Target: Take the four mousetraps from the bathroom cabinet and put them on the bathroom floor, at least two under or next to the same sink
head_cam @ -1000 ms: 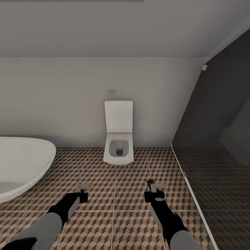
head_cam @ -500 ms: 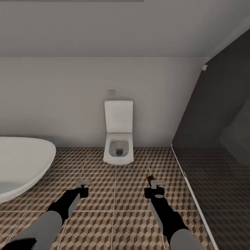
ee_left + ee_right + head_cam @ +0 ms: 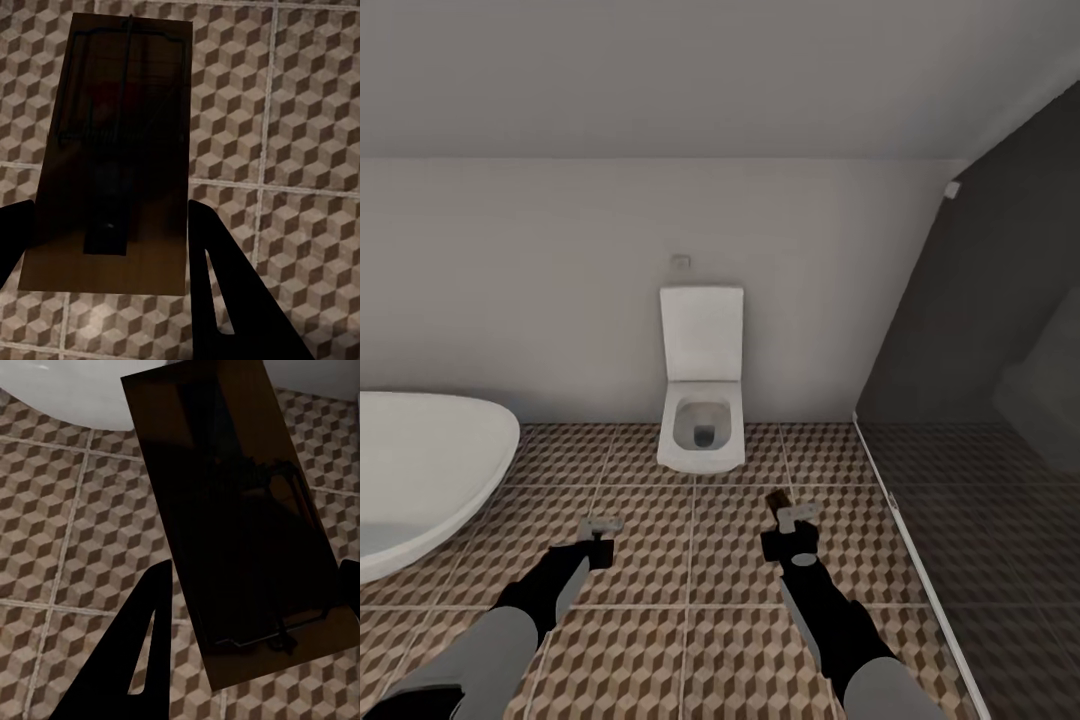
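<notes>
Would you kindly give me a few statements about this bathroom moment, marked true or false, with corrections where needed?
1. Each gripper holds a mousetrap. True: the left gripper grips one mousetrap, the right gripper another.
2. The toilet has its lid shut. False: the lid stands open.
3. The bathtub is on the robot's right. False: it is on its left.
4. The floor has a cube pattern. True.

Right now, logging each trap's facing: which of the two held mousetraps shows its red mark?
The mousetrap in the left gripper: a dim red mark shows under its wire. The right gripper's mousetrap looks wholly dark.
</notes>
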Available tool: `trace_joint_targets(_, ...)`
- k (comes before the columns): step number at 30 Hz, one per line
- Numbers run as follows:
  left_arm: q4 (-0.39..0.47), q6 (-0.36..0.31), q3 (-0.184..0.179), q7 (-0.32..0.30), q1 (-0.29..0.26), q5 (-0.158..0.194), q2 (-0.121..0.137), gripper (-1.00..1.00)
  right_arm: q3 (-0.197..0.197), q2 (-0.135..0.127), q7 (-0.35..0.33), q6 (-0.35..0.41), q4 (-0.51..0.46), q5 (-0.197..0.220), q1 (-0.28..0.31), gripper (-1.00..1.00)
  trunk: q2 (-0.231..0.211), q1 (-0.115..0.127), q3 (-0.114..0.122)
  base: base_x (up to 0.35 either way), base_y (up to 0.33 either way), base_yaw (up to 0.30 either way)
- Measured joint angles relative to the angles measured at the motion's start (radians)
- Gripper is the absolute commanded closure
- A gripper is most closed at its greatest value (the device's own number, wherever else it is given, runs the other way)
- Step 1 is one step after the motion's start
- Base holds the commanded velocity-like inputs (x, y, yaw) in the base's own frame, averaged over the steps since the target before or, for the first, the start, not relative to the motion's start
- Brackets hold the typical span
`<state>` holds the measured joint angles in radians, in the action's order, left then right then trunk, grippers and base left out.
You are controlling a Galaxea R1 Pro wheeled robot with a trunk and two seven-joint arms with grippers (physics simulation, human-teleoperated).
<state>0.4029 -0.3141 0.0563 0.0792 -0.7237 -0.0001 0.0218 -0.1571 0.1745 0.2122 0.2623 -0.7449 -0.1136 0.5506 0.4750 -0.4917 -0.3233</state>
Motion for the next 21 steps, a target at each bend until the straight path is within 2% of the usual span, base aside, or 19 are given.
trace_joint_targets(2,0.000,0.009,0.000,-0.001,0.000,0.000,0.000,1.00,-0.001,0.000,0.000,0.000,0.000,0.000,0.000,1.00,0.014,-0.008,-0.009,0.000,0.000,0.000)
trace_joint_targets(9,-0.004,0.128,-0.001,-0.001,0.004,0.001,-0.001,1.00,-0.002,0.000,-0.001,0.000,-0.001,0.000,0.000,1.00,0.063,-0.035,-0.042,0.000,0.000,0.000)
trace_joint_targets(17,-0.005,0.146,-0.002,-0.001,0.004,0.002,-0.003,1.00,-0.002,0.000,-0.001,0.000,-0.001,0.000,0.000,1.00,0.119,-0.065,-0.080,0.000,0.000,0.000)
trace_joint_targets(21,-0.005,0.148,-0.016,-0.003,0.004,0.002,-0.003,1.00,-0.002,0.000,-0.002,0.000,-0.001,0.000,0.000,1.00,0.147,-0.081,-0.099,0.000,0.000,0.000)
